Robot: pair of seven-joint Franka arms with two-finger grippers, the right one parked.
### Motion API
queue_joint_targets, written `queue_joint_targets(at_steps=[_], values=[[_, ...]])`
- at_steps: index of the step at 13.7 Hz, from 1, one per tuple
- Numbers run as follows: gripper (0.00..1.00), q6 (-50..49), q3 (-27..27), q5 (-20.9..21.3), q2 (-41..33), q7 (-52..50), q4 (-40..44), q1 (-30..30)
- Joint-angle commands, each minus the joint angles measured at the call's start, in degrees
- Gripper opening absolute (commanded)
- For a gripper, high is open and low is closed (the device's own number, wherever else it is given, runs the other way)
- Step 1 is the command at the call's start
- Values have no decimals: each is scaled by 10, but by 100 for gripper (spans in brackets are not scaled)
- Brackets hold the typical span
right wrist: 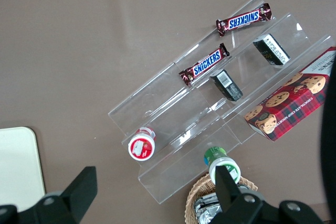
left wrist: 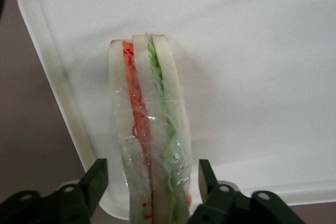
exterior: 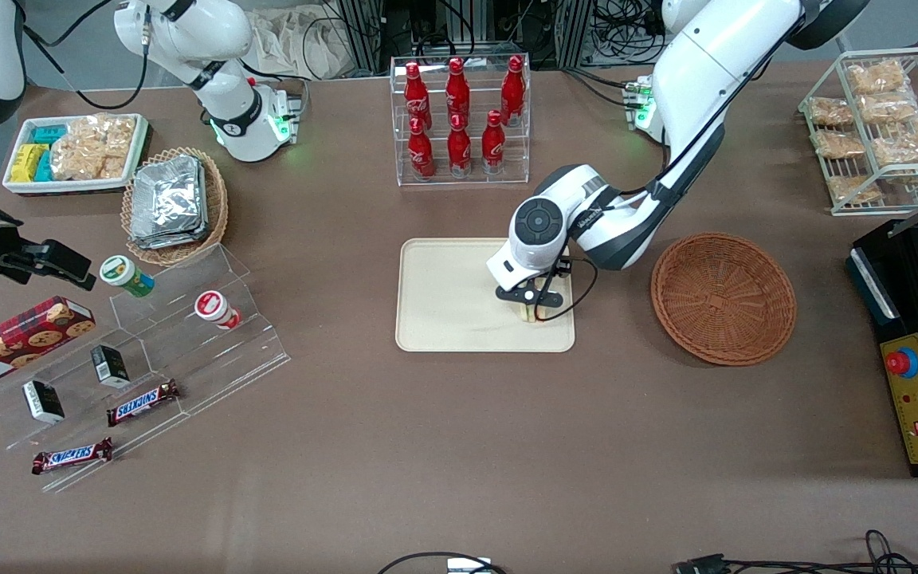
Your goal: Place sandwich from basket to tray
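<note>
Pale sandwich (left wrist: 149, 129) edge-up on tray (left wrist: 252, 77) (hand (left wrist: 149, 182) astride)

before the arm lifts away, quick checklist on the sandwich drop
1. Sandwich over the tray: ok, near the tray's edge.
2. Pincer open: ok, a gap shows on each side of the sandwich.
3. Sandwich resting flat: not ok, it stands on edge between the fingers.
4. Basket emptied: ok.
5. Sandwich steady once the pincer lifts: cannot tell.
</note>
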Motion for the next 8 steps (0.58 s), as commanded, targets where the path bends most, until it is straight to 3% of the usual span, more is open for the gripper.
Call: queue_joint_targets(at_steps=[1, 8], values=[[100, -30, 2, 8, -25, -15, 7, 3], [100, -120, 1, -3, -115, -7, 73, 85]])
